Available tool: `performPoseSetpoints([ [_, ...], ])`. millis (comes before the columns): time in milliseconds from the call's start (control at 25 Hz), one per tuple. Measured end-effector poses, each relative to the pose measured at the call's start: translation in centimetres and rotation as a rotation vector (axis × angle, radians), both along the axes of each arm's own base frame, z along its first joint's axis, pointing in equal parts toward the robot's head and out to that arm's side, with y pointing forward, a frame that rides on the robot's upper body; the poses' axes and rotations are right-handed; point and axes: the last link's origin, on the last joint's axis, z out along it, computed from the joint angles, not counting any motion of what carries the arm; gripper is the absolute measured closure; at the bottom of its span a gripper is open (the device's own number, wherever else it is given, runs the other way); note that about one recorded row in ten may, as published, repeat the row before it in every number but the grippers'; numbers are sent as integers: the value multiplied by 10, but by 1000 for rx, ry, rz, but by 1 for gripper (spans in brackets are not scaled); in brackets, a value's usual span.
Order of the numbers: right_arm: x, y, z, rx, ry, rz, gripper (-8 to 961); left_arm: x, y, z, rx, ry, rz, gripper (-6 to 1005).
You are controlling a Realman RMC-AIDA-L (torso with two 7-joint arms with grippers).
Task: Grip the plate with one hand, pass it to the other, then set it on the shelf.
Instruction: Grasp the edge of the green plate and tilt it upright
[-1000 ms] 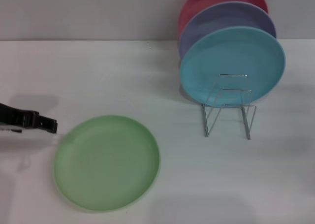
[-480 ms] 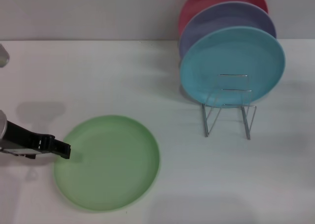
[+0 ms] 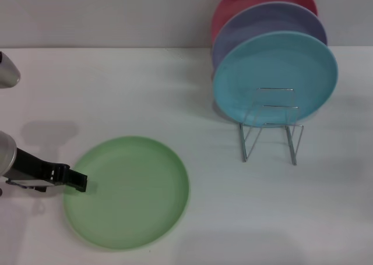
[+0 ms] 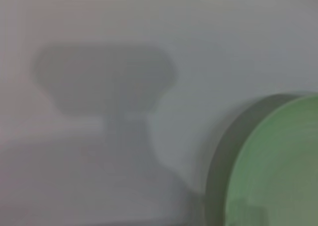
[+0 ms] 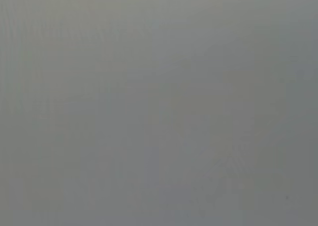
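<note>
While the left gripper sits at the plate's left rim, finger spread unclear, the first grasp seemingly needs closing there

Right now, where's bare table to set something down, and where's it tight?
Bare table: the wide stretch behind the green plate, left of the rack; also the strip between plate and rack, and front right. Tight: the rack's back slots hold turquoise, lavender and red plates; the left gripper sits at the green plate's left rim.

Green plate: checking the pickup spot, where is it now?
In the head view, the green plate lies flat on the table's near left, the left tool at its left rim.
</note>
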Motion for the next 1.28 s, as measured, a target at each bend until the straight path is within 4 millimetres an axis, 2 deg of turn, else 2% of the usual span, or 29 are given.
performPoseSetpoints([
  [640, 1, 0, 2, 3, 0, 1, 232, -2, 5, -14, -44, 30, -16, 140],
  [1280, 1, 0, 2, 2, 5, 3, 232, 0, 6, -16, -57, 75, -37, 504],
])
